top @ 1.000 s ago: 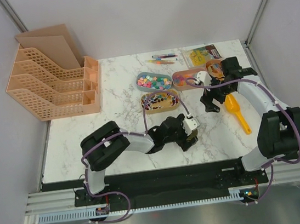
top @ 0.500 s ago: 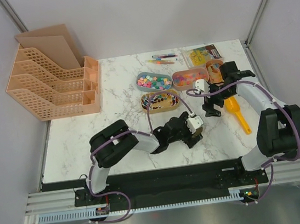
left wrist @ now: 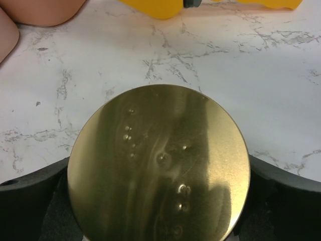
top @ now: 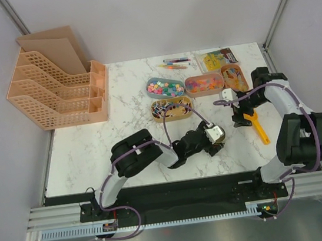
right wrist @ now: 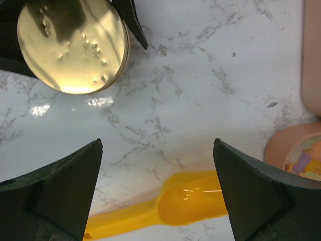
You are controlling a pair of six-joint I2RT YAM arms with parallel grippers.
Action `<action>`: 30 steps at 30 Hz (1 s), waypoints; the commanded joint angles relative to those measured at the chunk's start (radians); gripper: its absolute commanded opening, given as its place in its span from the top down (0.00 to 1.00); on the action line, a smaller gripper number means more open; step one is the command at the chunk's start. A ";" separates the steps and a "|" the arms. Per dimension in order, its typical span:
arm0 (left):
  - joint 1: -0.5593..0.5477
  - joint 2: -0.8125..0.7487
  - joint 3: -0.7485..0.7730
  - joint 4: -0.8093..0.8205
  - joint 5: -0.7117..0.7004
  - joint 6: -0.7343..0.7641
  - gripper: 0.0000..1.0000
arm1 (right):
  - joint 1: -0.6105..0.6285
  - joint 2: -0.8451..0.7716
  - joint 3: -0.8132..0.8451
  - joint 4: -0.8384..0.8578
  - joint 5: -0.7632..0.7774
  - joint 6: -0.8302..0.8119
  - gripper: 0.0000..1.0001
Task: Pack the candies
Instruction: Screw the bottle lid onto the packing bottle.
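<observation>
The candies lie in several oval trays at the back: pink and green ones in a blue tray (top: 165, 87), mixed ones in an orange tray (top: 203, 83) and a small tray (top: 233, 77), wrapped ones in a tan tray (top: 171, 109). My left gripper (top: 215, 137) (left wrist: 158, 165) is closing on a round gold tin (left wrist: 158, 150), low over the marble; the tin also shows in the right wrist view (right wrist: 70, 47). My right gripper (top: 240, 114) (right wrist: 156, 145) is open and empty, just above the bowl of the yellow-orange scoop (right wrist: 195, 206) (top: 255, 123).
Coloured pens (top: 175, 64) and a clear packet (top: 217, 58) lie at the back edge. A peach file rack (top: 55, 87) stands at the back left. A tray rim (right wrist: 296, 150) with candies sits at the right of the right wrist view.
My left gripper has slid to the right with the gold tin. My right gripper has moved right and nearer, from beside the trays to over the scoop.
</observation>
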 commanded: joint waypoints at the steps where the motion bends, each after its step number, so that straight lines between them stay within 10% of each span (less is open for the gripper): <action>1: -0.009 0.156 -0.124 -0.474 -0.071 0.147 0.11 | -0.040 0.032 0.064 -0.144 -0.054 -0.170 0.02; 15: -0.009 0.292 -0.040 -0.555 -0.107 0.241 0.56 | 0.033 0.097 0.066 -0.400 -0.113 -0.607 0.02; 30: -0.005 0.257 -0.017 -0.745 0.226 0.213 0.60 | 0.125 0.220 0.162 -0.400 -0.048 -0.604 0.02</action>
